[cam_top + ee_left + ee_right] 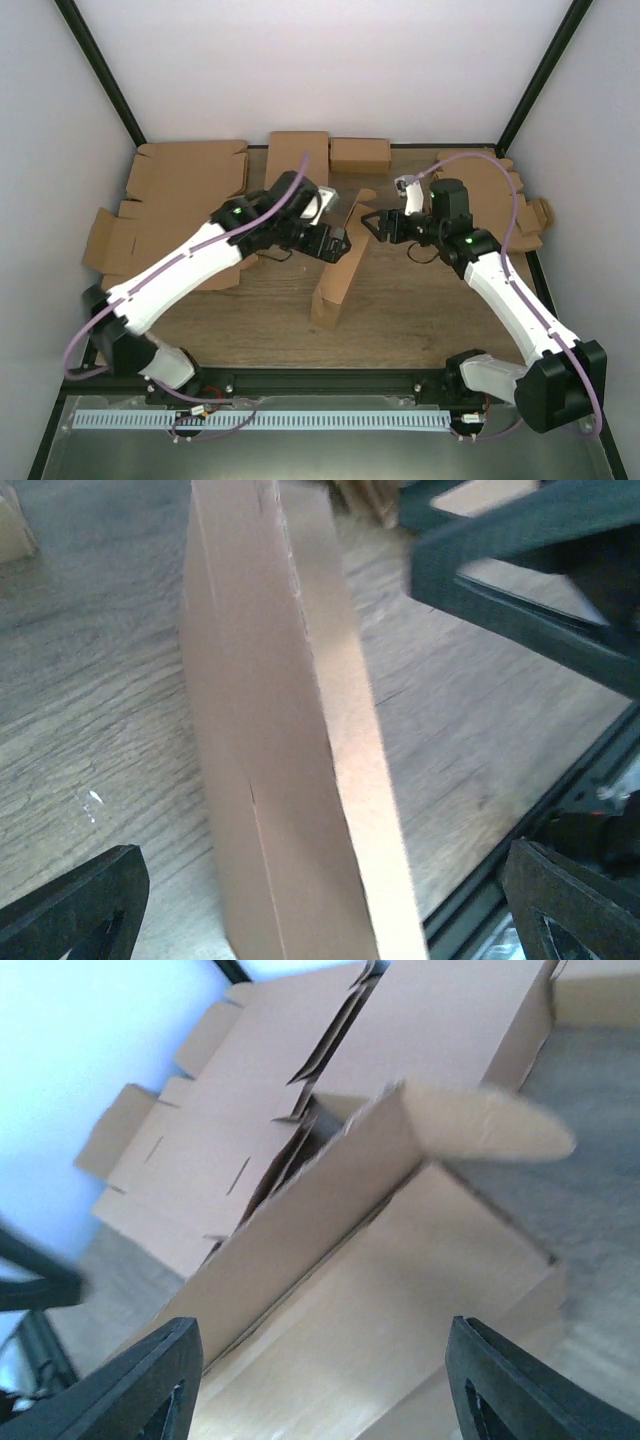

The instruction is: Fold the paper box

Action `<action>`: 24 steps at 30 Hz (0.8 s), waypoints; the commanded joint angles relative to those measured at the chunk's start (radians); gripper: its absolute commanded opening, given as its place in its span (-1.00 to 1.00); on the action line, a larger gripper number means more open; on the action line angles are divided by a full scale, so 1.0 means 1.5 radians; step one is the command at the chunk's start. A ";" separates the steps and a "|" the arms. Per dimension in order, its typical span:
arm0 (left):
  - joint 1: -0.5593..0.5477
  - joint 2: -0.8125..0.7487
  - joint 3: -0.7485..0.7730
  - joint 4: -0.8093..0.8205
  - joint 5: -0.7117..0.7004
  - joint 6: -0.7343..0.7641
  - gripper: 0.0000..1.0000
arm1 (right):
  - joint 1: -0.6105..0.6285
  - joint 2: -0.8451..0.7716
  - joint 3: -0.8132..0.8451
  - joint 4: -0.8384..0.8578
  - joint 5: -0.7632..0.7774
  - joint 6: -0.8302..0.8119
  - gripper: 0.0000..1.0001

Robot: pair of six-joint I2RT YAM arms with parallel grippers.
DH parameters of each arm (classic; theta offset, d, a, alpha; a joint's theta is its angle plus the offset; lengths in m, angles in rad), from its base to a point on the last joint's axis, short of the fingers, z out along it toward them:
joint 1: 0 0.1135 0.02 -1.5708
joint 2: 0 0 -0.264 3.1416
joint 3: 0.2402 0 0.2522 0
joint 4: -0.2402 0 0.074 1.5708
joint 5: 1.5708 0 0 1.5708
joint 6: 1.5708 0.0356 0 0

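White arms [190, 265], black joints [238, 213], purple cables [512, 215]

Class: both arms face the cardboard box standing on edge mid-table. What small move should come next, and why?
Probably move the left claw toward the near end of the paper box to steady it. Both it and the right claw are open, so nothing holds the box on its edge, and a flap at its far end sticks out unfolded.

Bright, even overhead light, soft shadows, both wrist views motion-blurred, paper box [400, 1290] edges smeared, wall [80, 1040] overexposed
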 commanded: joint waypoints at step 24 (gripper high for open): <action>-0.209 -0.337 -0.350 0.230 0.006 -0.430 1.00 | -0.073 0.243 0.247 -0.122 -0.106 -0.901 0.10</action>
